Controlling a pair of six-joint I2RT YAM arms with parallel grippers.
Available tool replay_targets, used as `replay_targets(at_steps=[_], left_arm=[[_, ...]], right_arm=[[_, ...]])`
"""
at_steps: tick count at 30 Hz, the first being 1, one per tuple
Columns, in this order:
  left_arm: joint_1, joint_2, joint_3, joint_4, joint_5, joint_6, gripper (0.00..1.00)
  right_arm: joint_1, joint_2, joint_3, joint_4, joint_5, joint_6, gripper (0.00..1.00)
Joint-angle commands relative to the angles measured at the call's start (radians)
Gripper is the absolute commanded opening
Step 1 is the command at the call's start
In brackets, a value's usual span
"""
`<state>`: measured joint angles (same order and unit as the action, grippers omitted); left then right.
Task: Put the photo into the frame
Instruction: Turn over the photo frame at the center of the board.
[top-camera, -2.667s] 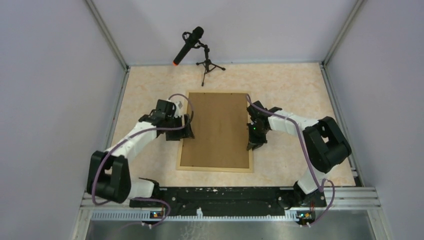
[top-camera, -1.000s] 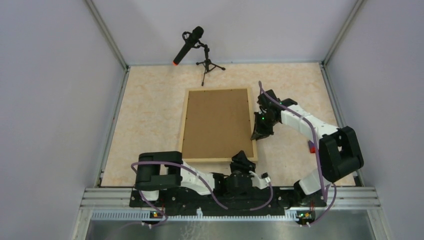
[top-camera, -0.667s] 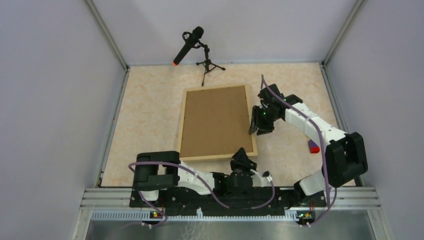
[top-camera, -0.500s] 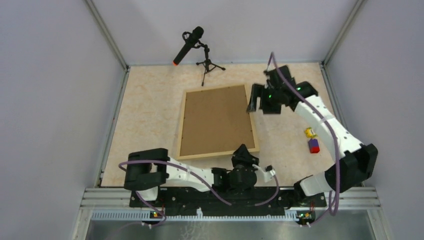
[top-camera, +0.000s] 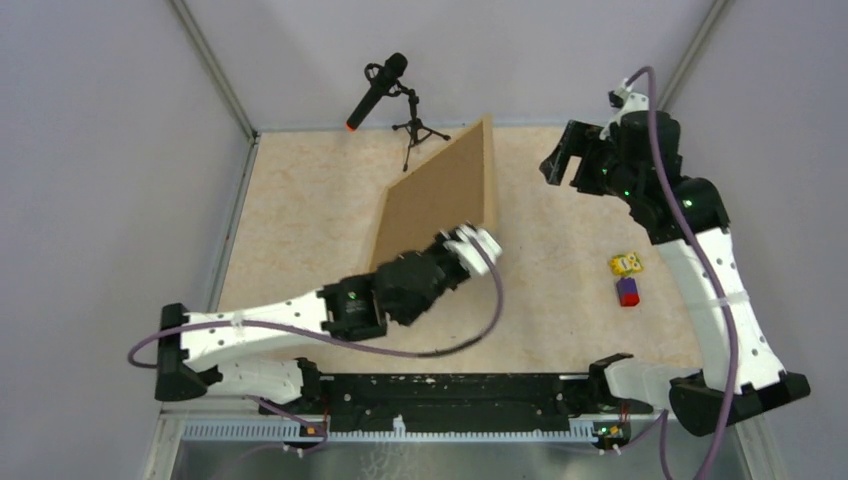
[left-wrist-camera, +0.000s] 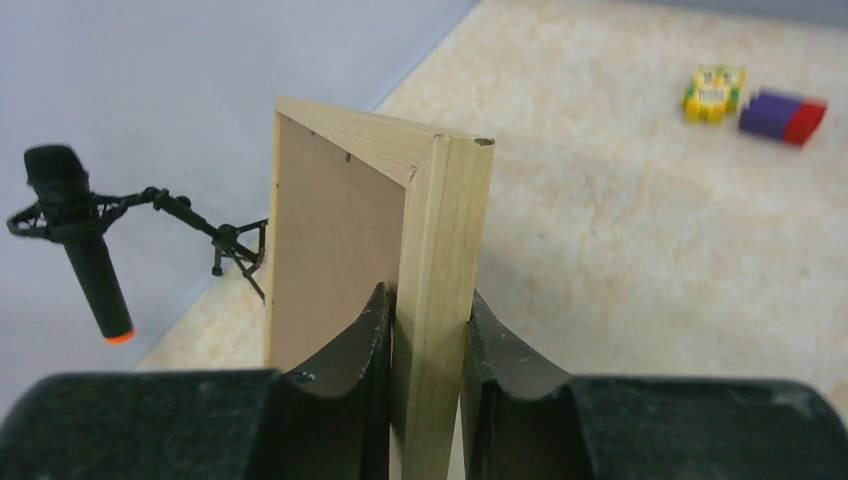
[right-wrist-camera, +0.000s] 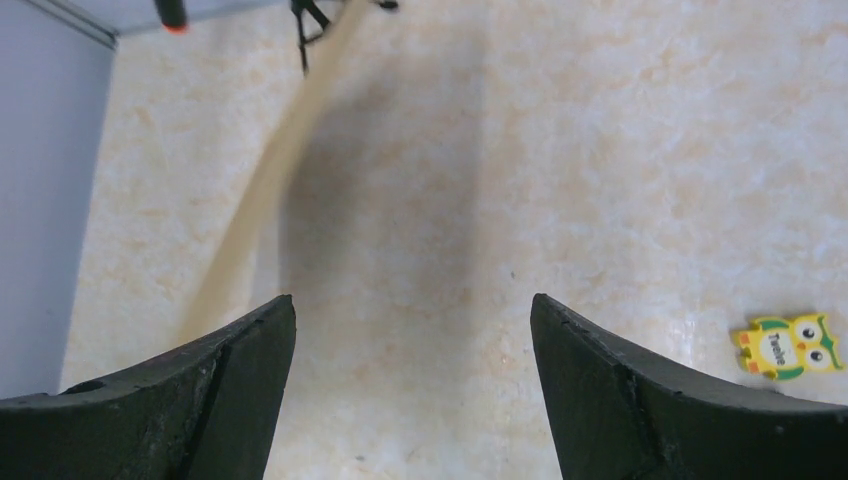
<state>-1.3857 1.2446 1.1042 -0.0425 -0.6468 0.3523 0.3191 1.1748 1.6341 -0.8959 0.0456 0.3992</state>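
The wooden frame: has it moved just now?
Yes. Flat before, the frame now tilts up, its right side lifted, far corner level with the microphone stand.

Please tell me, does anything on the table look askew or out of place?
Yes. The frame stands steeply tilted instead of lying flat, brown back showing, with the left gripper shut on its wooden edge. No photo is visible. A yellow owl piece and a purple-red block lie loose at the right.
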Motion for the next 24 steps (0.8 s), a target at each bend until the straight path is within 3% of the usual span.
replay_targets(at_steps=[1, 5, 10, 15, 19, 24], left_arm=[[0.189, -0.145, -0.042, 0.156, 0.365, -0.422, 0.0], [0.294, -0.211, -0.057, 0.189, 0.485, -0.526, 0.0], [0.298, -0.23, 0.01, 0.147, 0.47, -0.527, 0.0], [0.299, -0.285, -0.035, 0.162, 0.425, -0.586, 0.0], [0.328, -0.322, -0.082, 0.169, 0.413, -0.711, 0.0], [0.465, -0.314, -0.143, 0.166, 0.555, -0.885, 0.0]], right_arm=[[-0.01, 0.04, -0.098, 0.031, -0.009, -0.008, 0.85], [-0.018, 0.041, -0.159, 0.06, -0.029, -0.003, 0.85], [-0.027, 0.058, -0.207, 0.099, -0.053, 0.008, 0.85], [-0.031, 0.083, -0.225, 0.12, -0.085, 0.013, 0.85], [-0.035, 0.086, -0.236, 0.132, -0.096, 0.016, 0.85], [-0.038, 0.088, -0.254, 0.141, -0.103, 0.014, 0.85]])
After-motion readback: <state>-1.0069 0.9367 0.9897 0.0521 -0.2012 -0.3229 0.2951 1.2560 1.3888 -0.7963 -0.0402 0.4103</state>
